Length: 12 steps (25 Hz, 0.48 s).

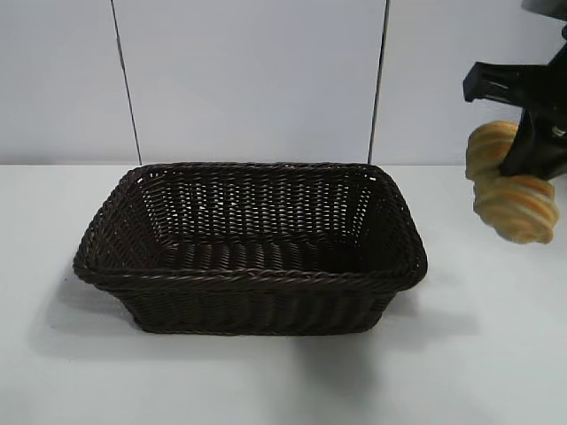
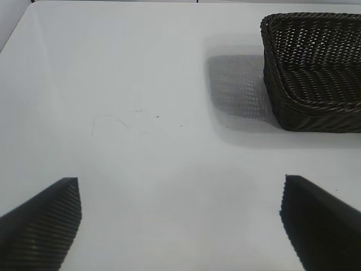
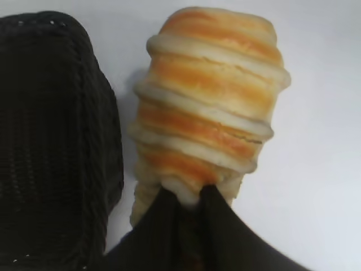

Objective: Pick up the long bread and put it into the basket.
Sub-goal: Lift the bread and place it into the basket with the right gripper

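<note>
The right gripper (image 1: 523,173) is clamped across the middle of the long bread (image 1: 514,205) and holds it in the air, clear of the table (image 1: 266,381) — the pickup looks done, the carry is the step in hand. The basket (image 1: 115,226) sits beside and below that hand, off toward the other arm, so the next move calls for swinging the loaf over the rim before letting go. The left gripper (image 2: 180,220) hangs spread wide and empty over bare table, the basket ahead of it and off to one side.
</note>
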Tool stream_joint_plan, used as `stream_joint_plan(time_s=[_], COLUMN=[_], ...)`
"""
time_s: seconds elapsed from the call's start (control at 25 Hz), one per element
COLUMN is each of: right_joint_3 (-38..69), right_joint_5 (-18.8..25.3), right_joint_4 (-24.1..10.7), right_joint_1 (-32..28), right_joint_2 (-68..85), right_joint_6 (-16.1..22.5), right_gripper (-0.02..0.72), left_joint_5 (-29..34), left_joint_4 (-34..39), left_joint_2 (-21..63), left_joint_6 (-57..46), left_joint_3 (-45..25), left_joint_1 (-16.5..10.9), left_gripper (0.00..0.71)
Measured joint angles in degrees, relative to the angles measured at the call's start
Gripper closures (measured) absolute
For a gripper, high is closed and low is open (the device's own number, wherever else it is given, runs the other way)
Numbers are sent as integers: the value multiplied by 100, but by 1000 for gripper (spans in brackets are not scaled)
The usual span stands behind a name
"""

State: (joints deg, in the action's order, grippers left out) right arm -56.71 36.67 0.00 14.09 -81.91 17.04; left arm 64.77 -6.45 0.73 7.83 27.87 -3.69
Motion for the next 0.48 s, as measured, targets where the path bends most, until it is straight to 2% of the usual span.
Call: stream_joint_plan(time_s=[0.36,0.4,0.48], right_joint_3=[-1224,-1395,-1803], right_joint_5=[193,253,360], right_joint_4=[117,111,111], right_joint_1=[1247,1384,1602], right_joint_2=[-1190,-1342,-1674], right_joint_6=[-143,-292,-859], right_gripper=[629,629,629], left_joint_5=[0,0,0], left_joint_4=[0,0,0], left_joint_2=[0,0,0], left_joint_6=[0,0,0], left_joint_3=[0,0,0], left_joint_1=[0,0,0], left_gripper=[16,16,16])
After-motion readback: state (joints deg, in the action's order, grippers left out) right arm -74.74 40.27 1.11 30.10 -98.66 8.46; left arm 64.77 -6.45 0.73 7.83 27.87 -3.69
